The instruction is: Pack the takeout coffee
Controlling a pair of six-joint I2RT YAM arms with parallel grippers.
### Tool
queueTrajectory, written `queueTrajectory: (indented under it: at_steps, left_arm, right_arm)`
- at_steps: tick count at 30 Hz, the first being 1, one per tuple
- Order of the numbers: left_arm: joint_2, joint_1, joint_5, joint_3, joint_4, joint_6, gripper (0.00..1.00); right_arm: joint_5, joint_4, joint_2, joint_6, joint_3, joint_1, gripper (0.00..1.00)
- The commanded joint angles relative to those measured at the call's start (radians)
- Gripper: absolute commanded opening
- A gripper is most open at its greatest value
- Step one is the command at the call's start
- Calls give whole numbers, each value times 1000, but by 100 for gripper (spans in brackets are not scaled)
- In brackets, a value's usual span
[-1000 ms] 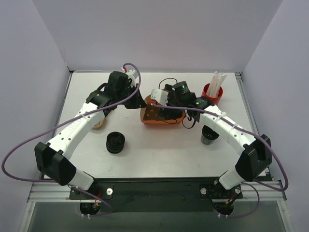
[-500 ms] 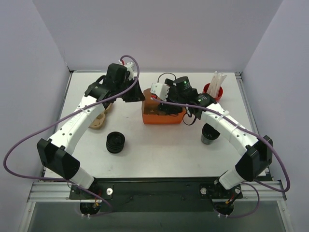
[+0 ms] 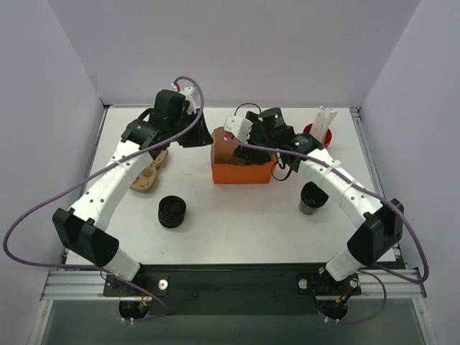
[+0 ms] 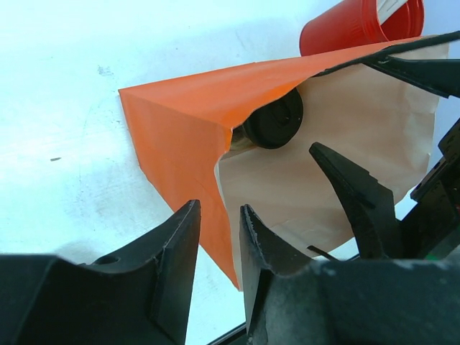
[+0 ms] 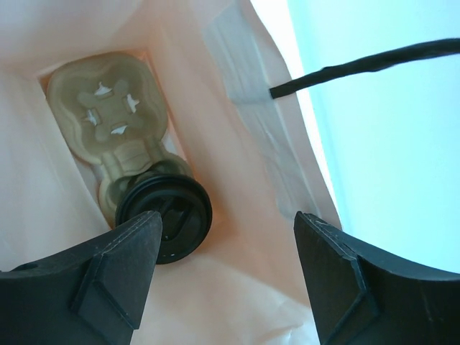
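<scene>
Coffee cup [image 5: 165, 219] sat in cardboard carrier [image 5: 108, 115] at bottom of orange bag [image 3: 243, 171]. Right gripper [image 5: 226, 233] hung in bag over it, jaws spread, empty. Left gripper [image 4: 219, 212] beside bag rim, jaws slightly parted, holding nothing. Packing seemed nearly done; arms not yet withdrawn. Another grey cup [image 3: 313, 200] stood outside bag.

So on the white desk [image 3: 237, 237] there's a red cup [image 3: 317, 138] standing upright at the far right, stuffed with white straws [image 3: 323, 118]. A low ribbed black round stack [image 3: 172, 211] sits front left. A tan pulp cup carrier [image 3: 147, 175] lies a little beyond it, not touching.
</scene>
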Motion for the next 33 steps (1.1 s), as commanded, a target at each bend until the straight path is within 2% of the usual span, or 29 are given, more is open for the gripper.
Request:
queueTrajectory:
  at_steps: [1, 7, 15, 33]
  left_arm:
    - [-28, 16, -51, 42, -10, 26, 41]
    - [-55, 39, -91, 39, -26, 31, 45]
    - [-81, 42, -124, 25, -38, 51, 55]
    - [-95, 42, -132, 29, -50, 68, 62]
  right_arm:
    - [-32, 7, 29, 45, 67, -6, 74]
    - [-12, 19, 44, 57, 93, -12, 71]
    - [-3, 25, 64, 73, 130, -18, 69]
    - [69, 58, 89, 158, 231, -23, 66]
